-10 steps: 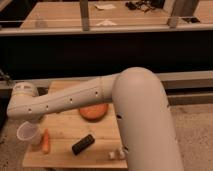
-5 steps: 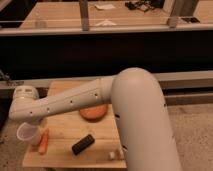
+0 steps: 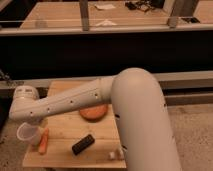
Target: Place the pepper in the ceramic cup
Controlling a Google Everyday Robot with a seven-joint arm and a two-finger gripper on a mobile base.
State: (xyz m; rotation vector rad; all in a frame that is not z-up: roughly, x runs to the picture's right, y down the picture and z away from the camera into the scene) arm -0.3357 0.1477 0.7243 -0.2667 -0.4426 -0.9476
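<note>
Pepper (image 3: 44, 141) lies flat on desk (image 3: 65, 155), touching cup (image 3: 27, 134). Hand (image 3: 31, 121) hangs above the cup, grip state unclear. Risk: reaching down knocks cup over or off the edge.

The surface (image 3: 75, 150) is pale wood with plank seams, matt. The arm (image 3: 100, 100) has a smooth, off-white plastic-looking shell with a soft sheen; the tool sits at its far left end, hidden behind the wrist. The ceramic cup (image 3: 26, 134) looks smooth and pale. The pepper (image 3: 43, 141) is matt orange. The block (image 3: 83, 144) is dull black.
</note>
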